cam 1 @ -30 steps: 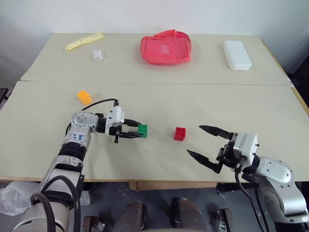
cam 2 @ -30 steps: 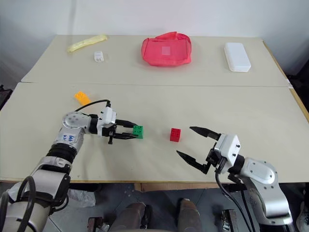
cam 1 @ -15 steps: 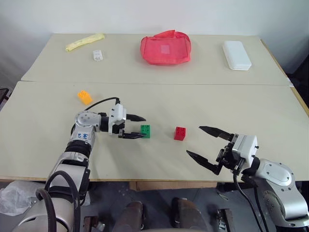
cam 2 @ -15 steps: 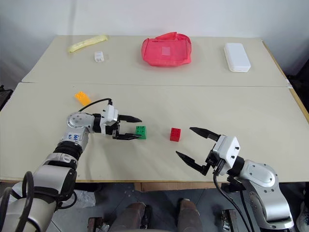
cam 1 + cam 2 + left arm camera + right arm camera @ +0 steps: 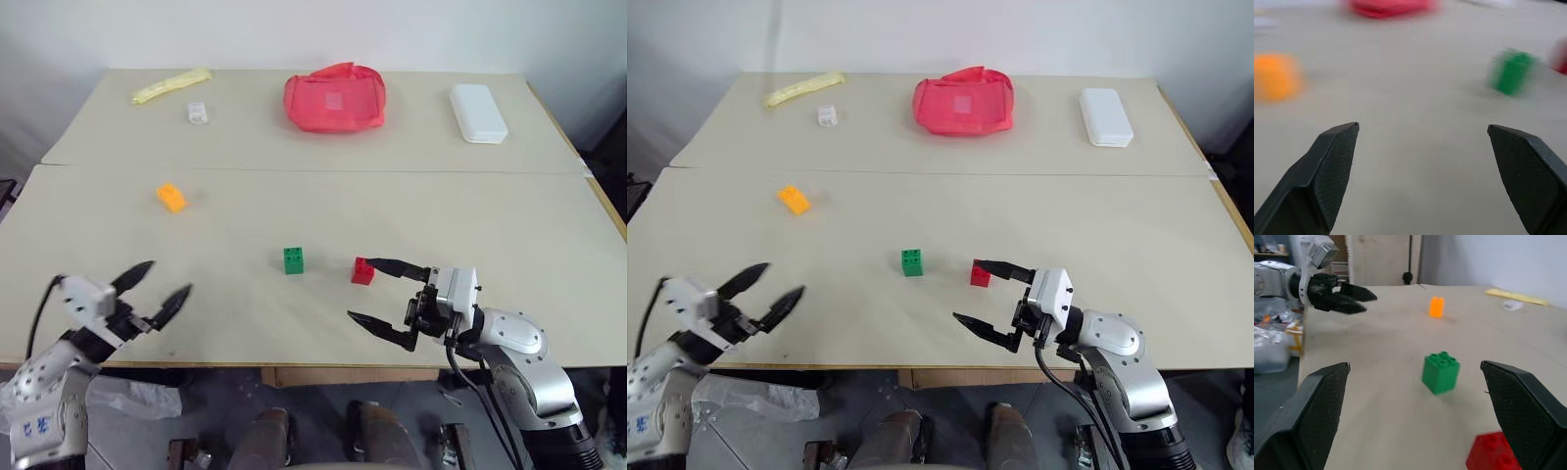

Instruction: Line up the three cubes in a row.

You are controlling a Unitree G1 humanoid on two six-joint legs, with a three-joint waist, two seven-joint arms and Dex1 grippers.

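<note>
The green cube (image 5: pixel 293 259) stands free near the table's middle, with the red cube (image 5: pixel 363 270) a short way to its right. Farther back on the left lies the orange cube (image 5: pixel 171 197). My left gripper (image 5: pixel 167 278) hovers open and empty over the front left edge, well clear of all three. Pointing leftward, my right gripper (image 5: pixel 361 289) is open with its far fingertip just beside the red cube, holding nothing. In the right wrist view the green cube (image 5: pixel 1440 372) lies ahead between the fingers, and the red cube (image 5: pixel 1493 455) sits by one finger.
At the back of the far table are a red bag (image 5: pixel 335 98), a white box (image 5: pixel 478 113), a yellow strip (image 5: pixel 172 84) and a small white block (image 5: pixel 197 113). A seam (image 5: pixel 294 168) divides the two tabletops.
The left gripper opened, released the green cube and drew back to the front left edge. The green cube stayed put. The right gripper shifted slightly left toward the red cube.
</note>
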